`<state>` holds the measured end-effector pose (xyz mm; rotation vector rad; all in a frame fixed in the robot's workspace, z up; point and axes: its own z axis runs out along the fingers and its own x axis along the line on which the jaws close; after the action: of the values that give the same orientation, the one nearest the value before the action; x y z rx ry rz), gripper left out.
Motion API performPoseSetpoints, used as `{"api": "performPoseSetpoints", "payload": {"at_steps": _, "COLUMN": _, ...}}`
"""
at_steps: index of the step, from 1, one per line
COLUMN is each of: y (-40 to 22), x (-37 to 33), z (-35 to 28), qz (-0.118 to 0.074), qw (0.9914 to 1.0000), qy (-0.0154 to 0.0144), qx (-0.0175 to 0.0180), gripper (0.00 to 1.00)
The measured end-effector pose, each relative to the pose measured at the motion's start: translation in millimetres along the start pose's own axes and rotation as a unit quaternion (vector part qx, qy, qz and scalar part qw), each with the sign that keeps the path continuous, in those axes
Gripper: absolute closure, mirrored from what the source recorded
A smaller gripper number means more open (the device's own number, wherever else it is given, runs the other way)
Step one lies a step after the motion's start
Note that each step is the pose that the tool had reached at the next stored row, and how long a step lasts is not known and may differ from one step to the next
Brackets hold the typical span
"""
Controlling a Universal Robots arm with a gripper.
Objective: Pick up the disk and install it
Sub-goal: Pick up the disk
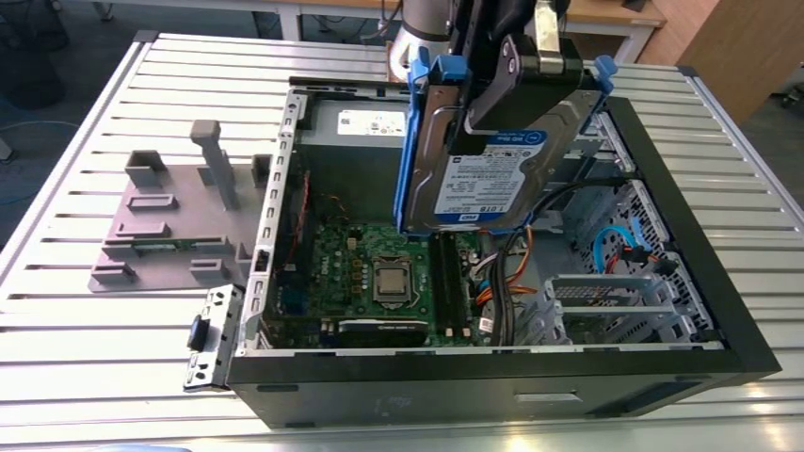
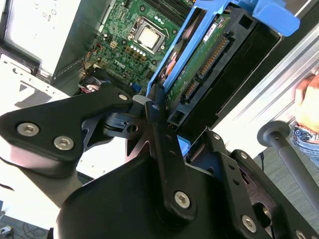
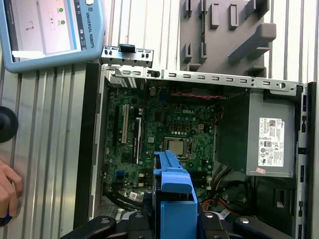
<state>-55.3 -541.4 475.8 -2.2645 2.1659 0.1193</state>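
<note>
Centrally, open black computer case (image 1: 653, 179) on slatted metal table (image 1: 75, 330): green motherboard (image 1: 377, 273), grey power supply box (image 3: 266, 142), cables inside. Above it, black gripper (image 1: 522, 80) clenched on silver blue-bracketed disk (image 1: 484, 174), held upright over the case interior.

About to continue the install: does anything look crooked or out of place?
The disk hangs in the hand above the open computer case, tilted rather than level. A person's hand rests on the table beside the case.
</note>
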Motion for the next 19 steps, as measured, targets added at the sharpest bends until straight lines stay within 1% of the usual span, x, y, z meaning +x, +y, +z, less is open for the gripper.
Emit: {"api": "performPoseSetpoints", "payload": {"at_steps": 19, "y": -2.3, "x": 3.3, "z": 0.3, "qz": 0.000, "qw": 1.00000, "qy": 0.0000, "qx": 0.0000, "gripper": 0.63}}
